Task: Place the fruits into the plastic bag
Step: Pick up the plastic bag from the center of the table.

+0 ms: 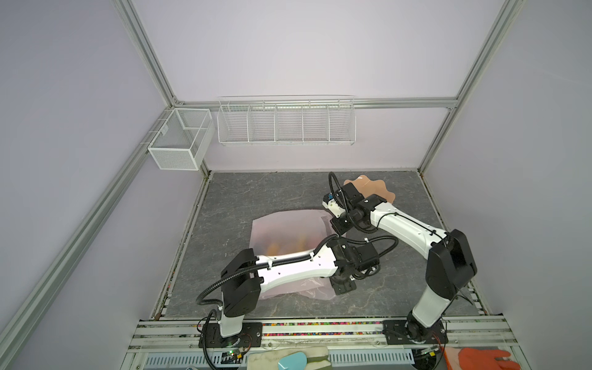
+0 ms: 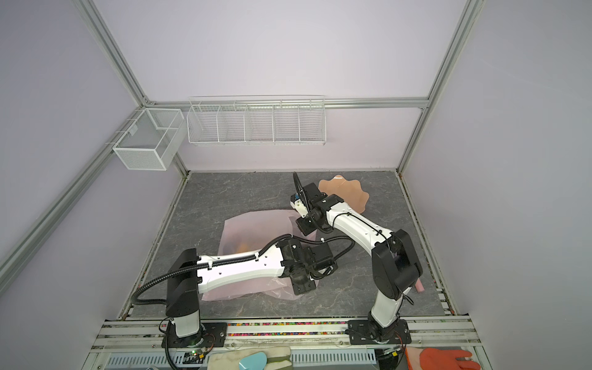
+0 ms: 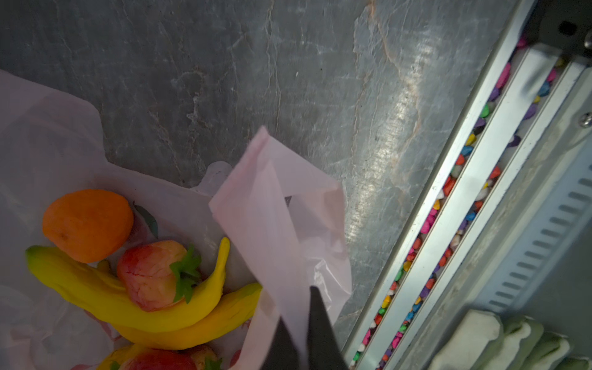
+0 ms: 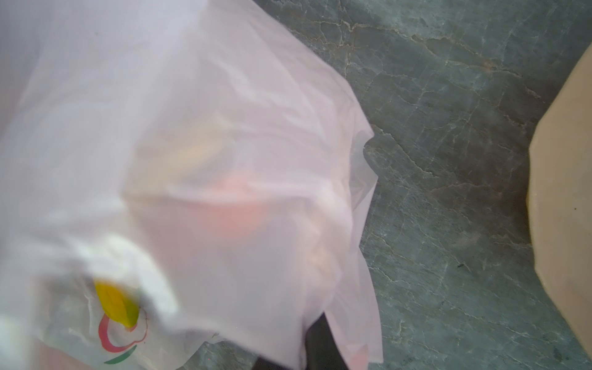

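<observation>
Both ends are gripping. The left gripper point(image 3: 299, 339) is pinching a folded handle of the plastic bag point(image 3: 272, 205), jaws together on the film. The right gripper point(image 4: 294, 355) is clamping the bag's other edge, near the peach bowl point(image 4: 563, 192). The bag is lying on the table point(image 3: 224, 80) between the arms, and the tangerine point(image 3: 88, 224), a strawberry point(image 3: 150, 275) and both bananas point(image 3: 96, 294) are sitting inside.

Risks I am watching:
- The thin film slipping from the pads under load.
- An uneven lift tipping the mouth and spilling fruit.
- The arms pulling apart and tearing the film.
</observation>
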Controlling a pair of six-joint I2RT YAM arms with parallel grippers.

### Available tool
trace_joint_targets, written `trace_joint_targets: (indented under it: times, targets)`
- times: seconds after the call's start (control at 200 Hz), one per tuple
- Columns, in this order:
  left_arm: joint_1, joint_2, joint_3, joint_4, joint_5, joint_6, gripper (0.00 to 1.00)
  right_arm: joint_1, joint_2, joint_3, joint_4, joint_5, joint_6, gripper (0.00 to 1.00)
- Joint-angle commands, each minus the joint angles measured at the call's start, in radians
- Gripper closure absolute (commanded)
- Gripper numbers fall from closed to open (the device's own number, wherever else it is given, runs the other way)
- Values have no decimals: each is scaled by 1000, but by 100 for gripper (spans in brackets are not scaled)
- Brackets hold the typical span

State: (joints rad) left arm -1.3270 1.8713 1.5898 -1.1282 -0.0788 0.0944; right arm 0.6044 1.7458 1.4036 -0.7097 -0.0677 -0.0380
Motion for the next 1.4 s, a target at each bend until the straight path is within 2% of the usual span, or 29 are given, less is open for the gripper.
trace_joint_targets:
  times: [0.0, 0.205, 0.375, 0.545, 0.685, 0.815, 0.895, 1.075, 1.145, 1.395]
  targets:
    - [-2, -80, -17, 19, -15, -17, 100, -24, -25, -12, -9, -42, 30, 91]
    - [0, -221, 3, 31, -82, -56, 100, -73, -68, -3, -32, -61, 97, 94]
    - [4, -399, 16, 67, -224, -91, 100, -122, -130, 77, -134, -61, 186, 94]
    - [100, -595, 3, 130, -238, -85, 100, -171, -186, 265, -321, -81, 326, 94]
    - [247, -770, -59, 246, -189, -48, 100, -198, -206, 441, -403, -111, 425, 94]
    - [365, -822, -56, 269, -137, -22, 100, -201, -143, 685, -545, -107, 471, 94]
    - [422, -844, -70, 291, -115, -14, 100, -203, -134, 767, -564, -101, 514, 94]
    - [594, -899, -139, 414, 9, -43, 100, -258, -143, 786, -558, -78, 561, 94]
    - [647, -889, -153, 457, 85, -59, 100, -307, -133, 749, -566, -130, 568, 94]
    - [681, -845, -176, 533, 173, -93, 100, -379, -192, 663, -534, -157, 570, 94]
